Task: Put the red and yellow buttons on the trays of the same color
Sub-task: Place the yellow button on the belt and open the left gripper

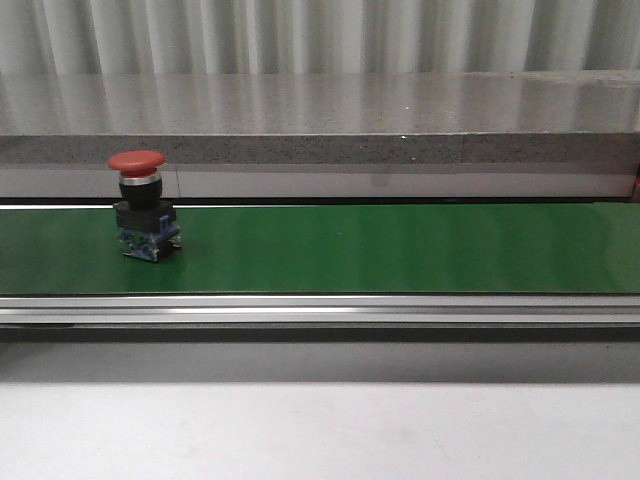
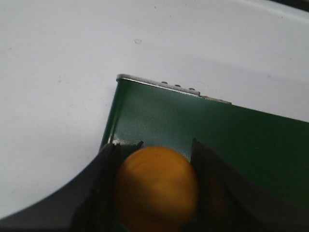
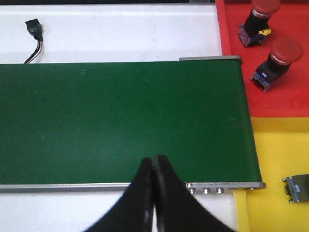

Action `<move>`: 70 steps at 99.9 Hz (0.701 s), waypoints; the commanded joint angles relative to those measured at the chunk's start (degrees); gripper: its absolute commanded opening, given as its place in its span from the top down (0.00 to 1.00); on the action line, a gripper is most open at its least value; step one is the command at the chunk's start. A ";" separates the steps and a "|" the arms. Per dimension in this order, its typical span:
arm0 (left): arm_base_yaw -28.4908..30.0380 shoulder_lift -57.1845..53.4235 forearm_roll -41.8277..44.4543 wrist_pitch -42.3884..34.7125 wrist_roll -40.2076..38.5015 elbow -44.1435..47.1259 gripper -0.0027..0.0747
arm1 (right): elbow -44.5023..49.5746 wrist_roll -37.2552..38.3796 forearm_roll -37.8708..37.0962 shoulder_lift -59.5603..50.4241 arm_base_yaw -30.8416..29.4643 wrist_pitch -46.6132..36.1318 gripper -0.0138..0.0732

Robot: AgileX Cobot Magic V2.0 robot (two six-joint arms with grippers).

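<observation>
In the left wrist view, the left gripper [image 2: 155, 166] is pinching a yellow button [image 2: 157, 191] by its domed cap, one dark finger pressed against each side. It hangs over the end of the green conveyor belt [image 2: 193, 130], close to the metal end rail [image 2: 159, 83], with white table [image 2: 58, 72] beyond. No tray shows in this view, so that button is not yet delivered, and whether it is being lifted or set down cannot be told.

In the right wrist view, the right gripper [image 3: 154, 166] has its fingertips pressed together on nothing, poised over the near edge of the belt's other end. Just past that end lie the trays. The yellow tray [image 3: 275, 159] shows no yellow cap in the visible part, only a small grey metal piece [image 3: 295, 187] at the frame edge. Farther off, the red tray [image 3: 231, 38] already holds two red buttons, one [image 3: 275, 60] nearer and another [image 3: 257, 19] behind it. A small black connector with wires [image 3: 34, 31] lies on the table beyond the belt.

In the front view, a third red button [image 1: 143, 205] stands upright on the belt, toward the left, untouched by either arm.

Judged from this, the red sorting is partly done with two placed. The red button on the belt and the yellow one in the left gripper remain to reach their trays.
</observation>
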 commanded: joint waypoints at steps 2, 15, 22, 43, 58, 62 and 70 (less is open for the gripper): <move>-1.46 -2.42 -0.87 -6.02 0.12 0.80 0.99 | -1.67 -0.39 0.00 -0.86 0.16 -3.29 0.92; -1.73 -2.42 -0.87 -8.02 0.20 2.90 0.99 | -1.67 -0.39 0.00 -0.86 0.16 -3.29 0.92; -1.73 -2.32 -0.87 -8.33 0.20 3.66 0.99 | -1.67 -0.39 0.00 -0.86 0.16 -3.29 0.92; -1.73 -2.31 -0.87 -7.76 0.49 3.96 0.98 | -1.67 -0.39 0.00 -0.86 0.16 -3.29 0.92; -1.73 -2.11 -0.87 -5.97 1.64 3.96 0.80 | -1.67 -0.39 0.00 -0.86 0.16 -3.29 0.92; -1.73 -2.11 -0.87 -5.63 1.64 3.96 0.74 | -1.67 -0.39 0.00 -0.86 0.16 -3.29 0.92; -1.73 -2.11 -0.87 -4.84 1.64 3.96 0.54 | -1.67 -0.39 0.00 -0.86 0.16 -3.29 0.92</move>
